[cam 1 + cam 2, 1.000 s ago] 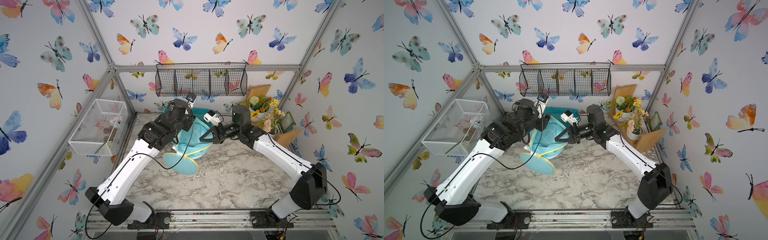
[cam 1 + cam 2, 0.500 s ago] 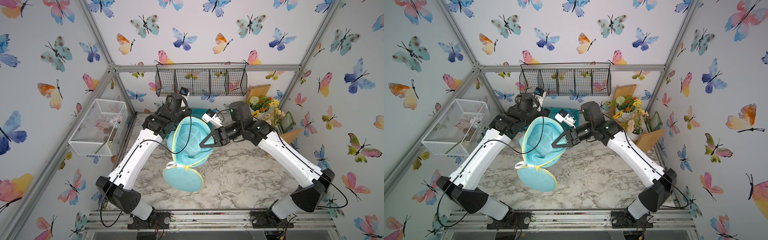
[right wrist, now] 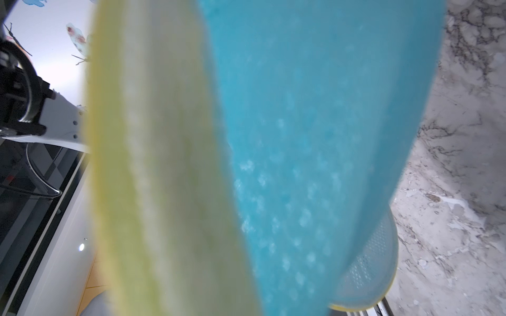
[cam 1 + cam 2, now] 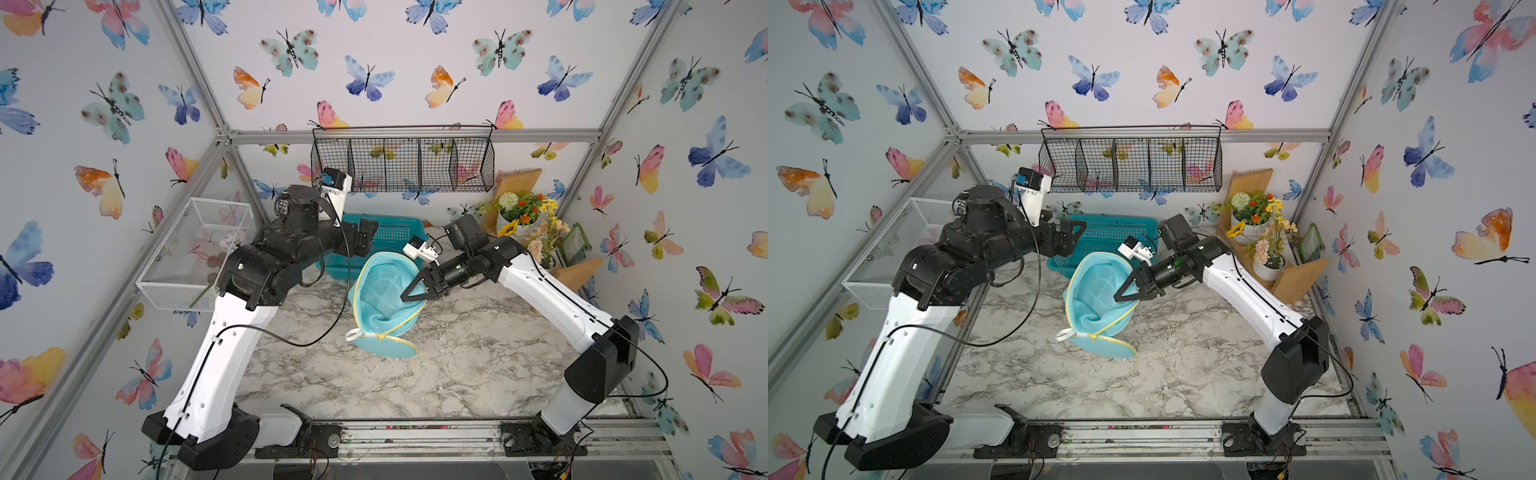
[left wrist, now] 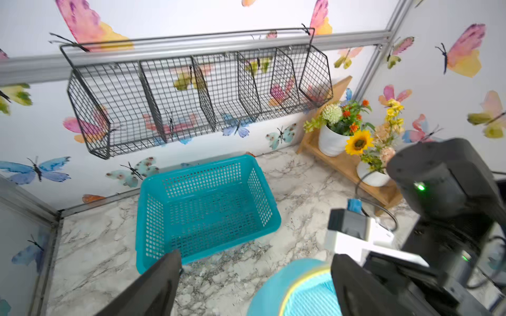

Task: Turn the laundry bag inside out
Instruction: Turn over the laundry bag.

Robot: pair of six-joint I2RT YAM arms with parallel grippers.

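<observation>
Currently, the left gripper (image 4: pixel 367 239) stands with its jaws wide apart and empty, near the teal basket (image 4: pixel 395 232) at the rear. Right of it, the laundry bag (image 4: pixel 384 291) hangs with its mouth open at table centre. Its lower round end hangs in the air above the marble table (image 4: pixel 478 353). The right gripper (image 4: pixel 409 294) is clamped on the bag's yellow-piped rim.

No text, label, brand, number or sign can be read in any view. Small green-framed card (image 4: pixel 575 248) beside the white flower pots (image 4: pixel 513 222), far right corner of the marble-pattern tabletop (image 4: pixel 457 365): print on it, too small to make out.
</observation>
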